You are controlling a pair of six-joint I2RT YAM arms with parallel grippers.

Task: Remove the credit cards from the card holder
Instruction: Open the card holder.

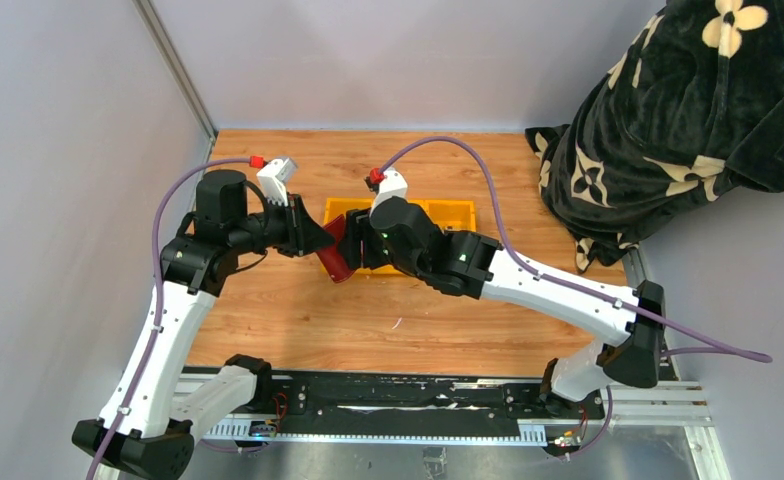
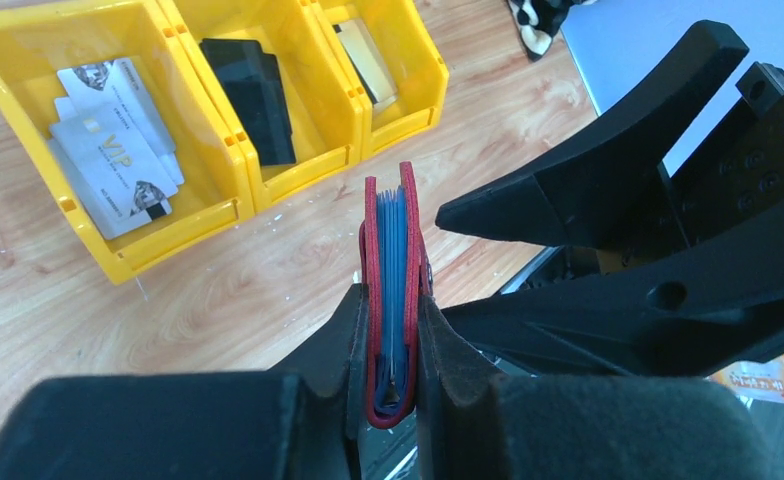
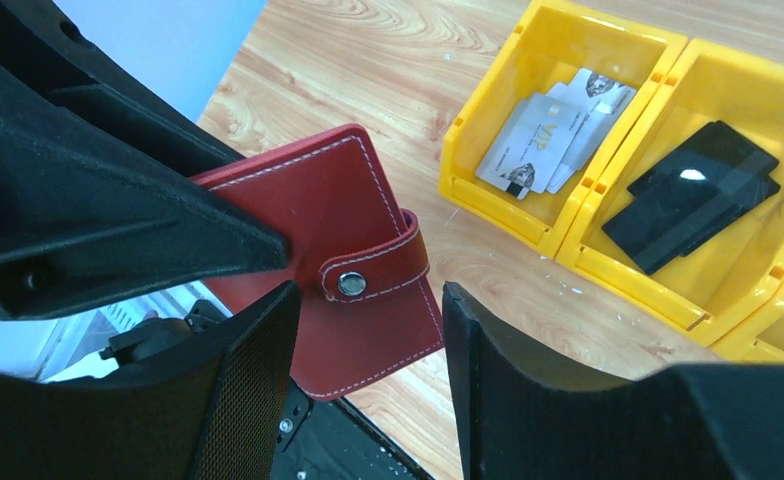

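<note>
The maroon card holder (image 2: 392, 270) is closed, its tab (image 3: 373, 265) snapped over the front. My left gripper (image 2: 393, 335) is shut on its folded spine and holds it edge-up above the table; blue sleeve edges show between the covers. It also shows in the top view (image 1: 336, 262). My right gripper (image 3: 368, 380) is open, its fingers (image 3: 258, 380) on either side of the holder's lower corner, just under the tab, not touching. Silvery-grey credit cards (image 2: 118, 150), black cards (image 2: 253, 100) and a tan-gold card (image 2: 368, 60) lie in the tray.
The yellow three-compartment tray (image 1: 458, 212) stands on the wooden table just behind the two grippers; its front wall shows in the wrist views (image 2: 168, 235) (image 3: 503, 210). A black flowered blanket (image 1: 668, 120) is heaped at the back right. Grey walls close the left and back.
</note>
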